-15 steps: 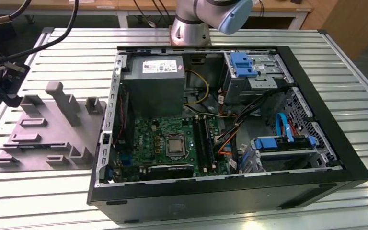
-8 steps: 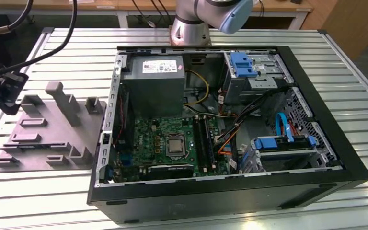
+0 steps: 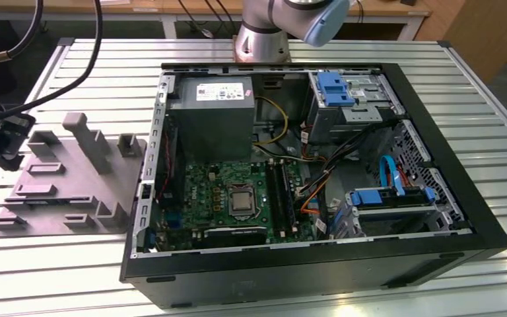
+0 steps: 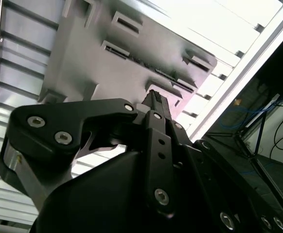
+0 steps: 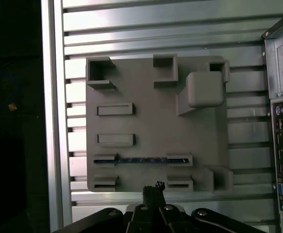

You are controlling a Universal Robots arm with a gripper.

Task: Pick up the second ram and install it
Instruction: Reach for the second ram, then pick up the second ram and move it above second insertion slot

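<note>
Pincer (image 5: 153,186) clenched, empty, over holder tray (image 5: 151,121) edge; second ram (image 5: 141,159) slotted there, PC case (image 5: 282,121) alongside.

- Bright, even overhead light in the exterior view, with soft shadows inside the computer case (image 3: 324,271).
- In the second wrist view the metal table (image 4: 214,19) glares white.
- In the first wrist view, past the table's edge, all is nearly black.
</note>
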